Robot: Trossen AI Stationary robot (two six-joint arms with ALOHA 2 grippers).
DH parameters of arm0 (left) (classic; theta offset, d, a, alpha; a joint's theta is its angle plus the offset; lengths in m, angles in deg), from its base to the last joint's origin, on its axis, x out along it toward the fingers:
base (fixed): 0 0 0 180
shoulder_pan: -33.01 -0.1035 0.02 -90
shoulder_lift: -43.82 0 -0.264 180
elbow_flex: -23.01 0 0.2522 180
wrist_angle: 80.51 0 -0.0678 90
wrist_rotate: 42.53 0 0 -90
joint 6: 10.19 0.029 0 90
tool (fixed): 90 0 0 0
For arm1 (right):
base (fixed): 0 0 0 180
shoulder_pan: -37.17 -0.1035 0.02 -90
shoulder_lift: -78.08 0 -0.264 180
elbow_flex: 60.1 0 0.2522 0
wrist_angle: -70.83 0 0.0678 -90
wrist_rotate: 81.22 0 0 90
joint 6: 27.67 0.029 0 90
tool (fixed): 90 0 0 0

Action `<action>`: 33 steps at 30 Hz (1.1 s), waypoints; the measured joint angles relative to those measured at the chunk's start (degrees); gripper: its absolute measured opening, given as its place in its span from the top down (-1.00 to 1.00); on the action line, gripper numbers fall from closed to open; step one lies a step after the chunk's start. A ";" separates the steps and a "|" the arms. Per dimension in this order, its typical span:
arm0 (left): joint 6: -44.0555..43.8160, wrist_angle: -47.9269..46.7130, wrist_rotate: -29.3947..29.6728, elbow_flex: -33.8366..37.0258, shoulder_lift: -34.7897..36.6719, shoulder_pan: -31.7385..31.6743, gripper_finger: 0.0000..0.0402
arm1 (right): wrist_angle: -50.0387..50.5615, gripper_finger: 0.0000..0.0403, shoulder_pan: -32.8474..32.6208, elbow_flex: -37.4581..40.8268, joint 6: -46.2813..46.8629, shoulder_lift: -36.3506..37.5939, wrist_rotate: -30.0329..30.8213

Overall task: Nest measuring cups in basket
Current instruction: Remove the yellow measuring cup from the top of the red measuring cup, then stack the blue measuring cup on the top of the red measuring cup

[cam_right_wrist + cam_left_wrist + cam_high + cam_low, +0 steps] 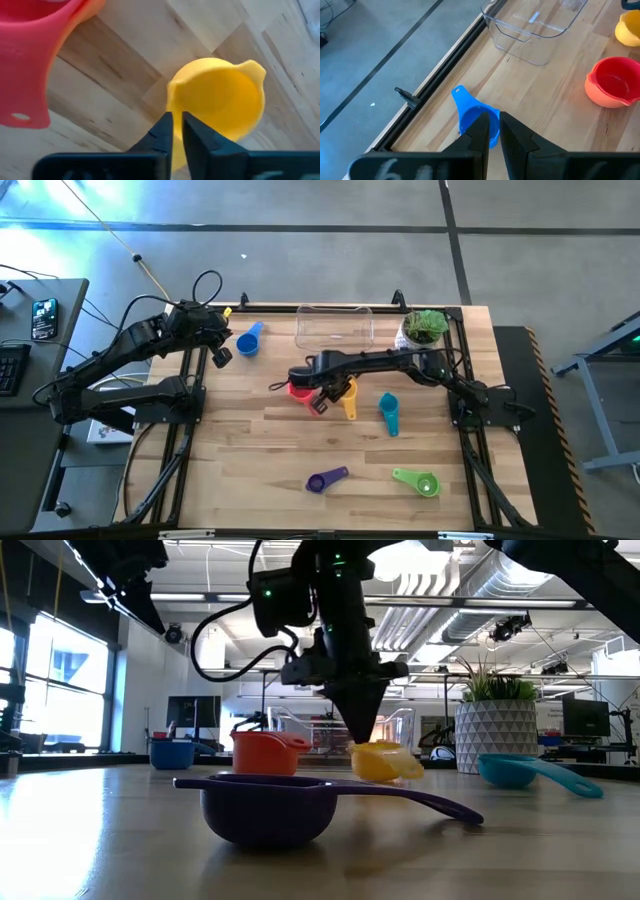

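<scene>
My right gripper (322,402) is at the table's middle, pointing down, shut at the yellow cup (347,394). A red cup (616,79) sits nested in an orange cup (603,98) just left of it. My left gripper (221,357) is shut and empty, raised above the blue cup (247,341), which lies on the far left of the table. The clear basket (335,326) stands at the far middle. Teal (388,413), purple (326,480) and green (417,481) cups lie on the table nearer the front. My right gripper comes at the yellow cup from above, fingers pointing down. Its fingertips (166,121) sit on the cup's rim (172,97), opposite the spout, seemingly one finger inside and one outside. The cup is low at the table, tilted; I cannot tell whether it is lifted clear.
A white pot with a green plant (424,328) stands at the far right, beside the basket. There is free wood between the front cups and the table's near edge, and at the near left.
</scene>
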 joint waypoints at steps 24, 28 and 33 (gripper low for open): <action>-2.58 0.35 0.22 0.00 -8.90 -1.69 0.65 | 3.14 0.51 0.75 -14.23 -0.70 6.24 11.60; -4.15 3.53 0.40 0.00 -11.97 -4.63 0.49 | 3.94 0.51 1.62 -14.20 -2.68 9.63 16.39; -9.15 4.62 -0.80 0.00 -17.28 -8.89 0.36 | 4.80 0.51 3.82 -14.32 -7.13 13.32 18.80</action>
